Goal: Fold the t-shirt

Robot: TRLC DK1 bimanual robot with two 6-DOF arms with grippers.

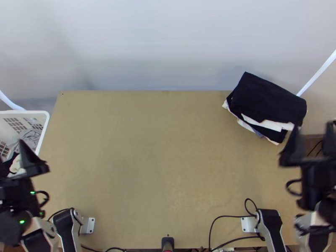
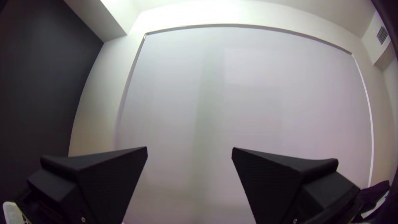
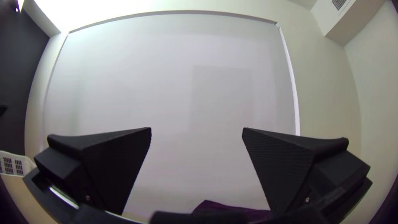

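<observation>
Left arm point(image 1: 65, 222): black covers edged with silver, rounded at the joint
Right arm point(image 1: 271, 222): much the same black and silver make, from where I stand
Wrists point(image 1: 313, 185): chunky and black, their edges perhaps squarish, though they look blurry from above
Green lights point(image 1: 32, 192): two small bright ones on the left arm's black housing
Cable loops point(image 1: 294, 194): black, one bulging out beside each wrist
Jaws: black, two broad wedges per arm
Inner faces point(image 3: 275, 166): flat, black, finely textured
Screw heads point(image 3: 307, 199): little, round, metallic, set low in the black mounts
Base plates point(image 1: 87, 225): pale metal, with small dark holes
Base cables point(image 1: 227, 216): thin and black, curling over the surface point(image 1: 147, 147)
</observation>
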